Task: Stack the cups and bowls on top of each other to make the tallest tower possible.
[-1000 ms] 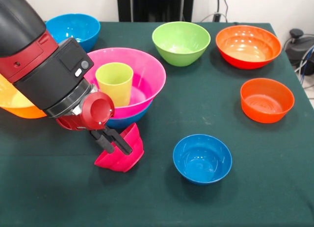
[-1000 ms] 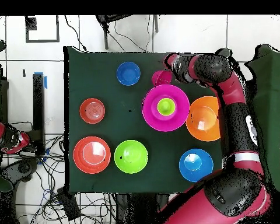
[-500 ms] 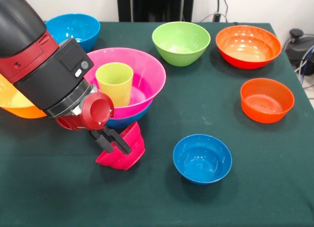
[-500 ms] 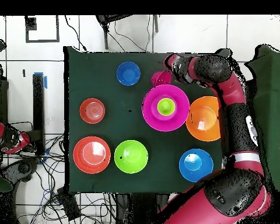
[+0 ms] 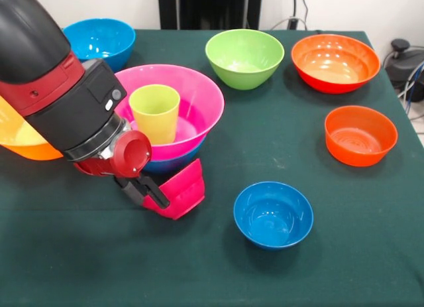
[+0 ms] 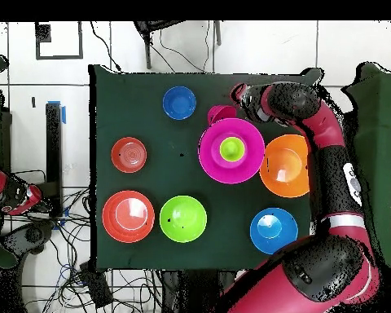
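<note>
- Far left in the front view, a large orange bowl (image 5: 20, 144) waits, half hidden by the arm.
- The gripper (image 5: 147, 191) pinches the rim of the small crimson bowl (image 5: 180, 191), tipped on its side with its mouth facing left.
- Just behind, the tower (image 5: 173, 131) counts 3 pieces: blue bowl, pink bowl (image 5: 199, 98), lime cup (image 5: 154, 112).
- Rightward, 4 bowls remain unstacked.

We see the scene from two cameras. One sits low and close at the worktop's (image 5: 344, 254) edge, looking across the green cloth towards the wall behind it. The other hangs high above, looking straight down, far enough to take in the whole worktop (image 6: 142, 106) and the floor (image 6: 60, 65) around it. Both share the pink bowl (image 5: 199, 98) (image 6: 249, 163).
</note>
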Tool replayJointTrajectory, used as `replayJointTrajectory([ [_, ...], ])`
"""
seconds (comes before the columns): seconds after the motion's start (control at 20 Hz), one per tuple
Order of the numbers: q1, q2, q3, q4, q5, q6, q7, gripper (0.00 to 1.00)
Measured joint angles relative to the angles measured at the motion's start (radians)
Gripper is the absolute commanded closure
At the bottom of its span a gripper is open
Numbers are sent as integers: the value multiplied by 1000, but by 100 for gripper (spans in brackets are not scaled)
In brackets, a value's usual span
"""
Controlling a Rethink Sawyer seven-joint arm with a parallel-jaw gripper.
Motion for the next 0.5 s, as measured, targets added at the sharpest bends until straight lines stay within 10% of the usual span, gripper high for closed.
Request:
replayJointTrajectory([
  [0.5, 1, 0, -19, 0, -18, 0, 0, 0],
])
